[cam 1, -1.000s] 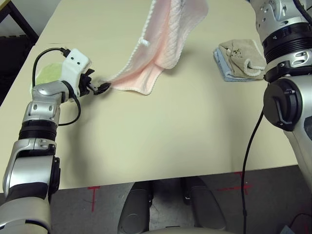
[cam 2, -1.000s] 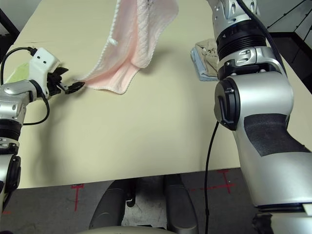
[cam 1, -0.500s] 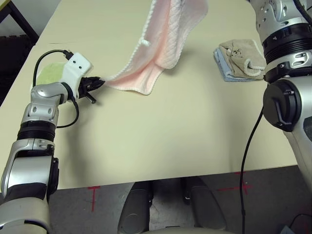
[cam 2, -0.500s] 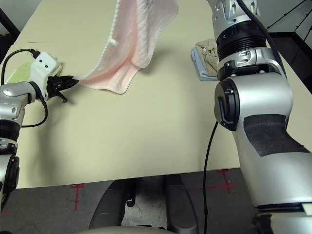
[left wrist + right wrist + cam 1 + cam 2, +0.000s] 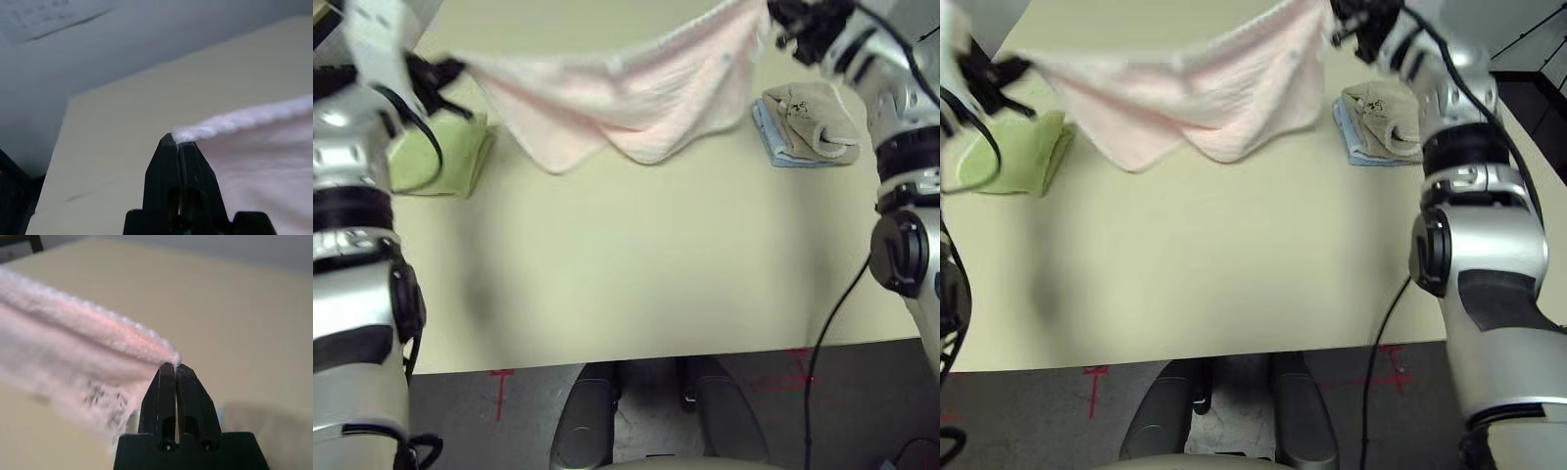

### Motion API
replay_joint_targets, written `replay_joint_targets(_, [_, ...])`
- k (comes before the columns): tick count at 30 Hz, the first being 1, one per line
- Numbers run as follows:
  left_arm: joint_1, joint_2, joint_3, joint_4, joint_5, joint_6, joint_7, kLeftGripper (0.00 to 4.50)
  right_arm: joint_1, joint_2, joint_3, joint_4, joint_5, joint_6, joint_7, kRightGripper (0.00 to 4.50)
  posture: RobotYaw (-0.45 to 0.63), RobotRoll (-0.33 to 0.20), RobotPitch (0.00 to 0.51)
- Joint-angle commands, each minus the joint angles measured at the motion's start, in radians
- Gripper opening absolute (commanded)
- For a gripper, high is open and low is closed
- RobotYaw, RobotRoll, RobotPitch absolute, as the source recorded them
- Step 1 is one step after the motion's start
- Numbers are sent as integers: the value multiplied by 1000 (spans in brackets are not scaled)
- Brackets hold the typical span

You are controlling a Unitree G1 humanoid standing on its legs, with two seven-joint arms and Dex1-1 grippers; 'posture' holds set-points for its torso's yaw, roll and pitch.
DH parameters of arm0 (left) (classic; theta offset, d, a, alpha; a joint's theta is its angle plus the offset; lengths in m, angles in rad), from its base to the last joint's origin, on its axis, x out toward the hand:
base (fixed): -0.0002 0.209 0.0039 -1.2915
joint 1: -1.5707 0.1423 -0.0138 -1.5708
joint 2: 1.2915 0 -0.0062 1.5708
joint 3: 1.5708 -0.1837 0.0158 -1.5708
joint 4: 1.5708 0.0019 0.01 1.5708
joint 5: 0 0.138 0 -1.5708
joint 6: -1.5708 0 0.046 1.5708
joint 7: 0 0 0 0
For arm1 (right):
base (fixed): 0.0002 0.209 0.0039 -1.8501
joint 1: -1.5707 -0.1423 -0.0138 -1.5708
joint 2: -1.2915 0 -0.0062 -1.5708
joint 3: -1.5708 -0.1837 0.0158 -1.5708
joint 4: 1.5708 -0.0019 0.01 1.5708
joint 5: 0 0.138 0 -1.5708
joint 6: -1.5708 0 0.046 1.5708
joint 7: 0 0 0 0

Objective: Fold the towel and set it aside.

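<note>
Holding the towel (image 5: 626, 103) stretched in the air between both arms, you have each gripper pinched tight on one of its upper corners. Your left gripper (image 5: 178, 143) has its two black fingers pressed together with the white stitched edge of the cloth caught at their tips, and from there the pink terry runs off toward your right side. Your right gripper (image 5: 175, 366) is likewise clamped closed on the opposite corner, the white edging bunched right at its fingertips and the cloth trailing away toward your left. Between the two grippers the top hem runs as a sagging line, and the body of the towel hangs below it in a loose, uneven drape with two rounded low points, clear of the table (image 5: 646, 274) as far as you can see from the head views. Below and just outside your left gripper lies a light green folded towel (image 5: 435, 157) on the table. Below your right gripper, near it but not touching the pink cloth, sits a small stack of a beige towel (image 5: 813, 113) on a blue towel (image 5: 773, 147).
</note>
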Motion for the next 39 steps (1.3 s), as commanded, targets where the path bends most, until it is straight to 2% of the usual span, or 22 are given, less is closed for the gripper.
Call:
replay_joint_targets(1, [-3,24,-16,49,15,24,-10,23,36,-72,-20,-77,27,134,35,0,69,0,233])
replay_joint_targets(7, [7,63,-94,82,33,103,-157,23,29,-127,10,-87,51,226,156,0,58,0,243])
replay_joint_targets(12, [62,118,-157,67,46,169,-317,23,-18,-161,47,-39,34,208,306,0,58,0,251])
replay_joint_targets(13, [74,129,-169,69,51,176,-345,23,-34,-166,54,-17,25,171,330,0,58,0,251])
replay_joint_targets(20, [138,179,-204,37,58,197,-470,23,-161,-165,51,201,-67,-121,229,0,65,0,260])
replay_joint_targets(25, [103,207,-206,-5,32,250,-569,23,-189,-159,23,266,-58,-219,224,0,70,0,261])
replay_joint_targets(29, [50,224,-198,13,28,258,-606,23,-173,-175,33,267,-51,-191,330,0,78,0,263])
replay_joint_targets(34, [63,220,-188,-6,-16,338,-689,23,-134,-213,61,222,-25,8,589,0,81,0,270])
replay_joint_targets(37, [68,207,-209,39,9,326,-686,23,-127,-215,94,227,-65,29,611,0,75,0,272])
replay_joint_targets(39, [50,183,-233,87,42,289,-654,23,-129,-201,125,250,-115,-31,541,0,69,0,269])
